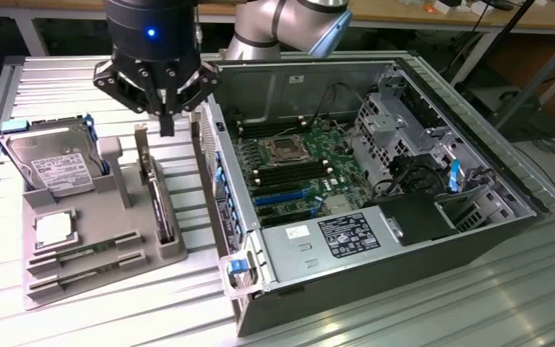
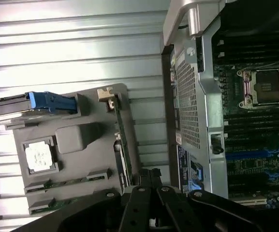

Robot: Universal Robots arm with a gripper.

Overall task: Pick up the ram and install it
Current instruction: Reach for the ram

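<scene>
At the front edge of the grey holder [image 1: 113, 220], the ram [image 1: 84, 254] is seen standing on edge between its slotted blocks, with a second stick [image 1: 87, 278] of the same kind just beside it — neither is touched or lifted. Behind them the processor chip [image 1: 54, 230] is seated in its pocket, and further back the hard drive [image 1: 51, 163] is propped upright. Along the holder's side nearest the case, the expansion card [image 1: 157, 199] is stood on edge. Above the far end of that card the gripper [image 1: 167, 130] is hung, its fingers pressed together with nothing pinched between them; it is well apart from the ram. Beyond, to the exterior view's right, the computer case [image 1: 384, 238] is laid open, and the memory slots [image 1: 280, 173] beside the socket on the motherboard [image 1: 321, 184] appear unfilled. The task is therefore judged to be at its very beginning — no pick has been made, and both the grasp and the seating in a slot are left to be done.
</scene>
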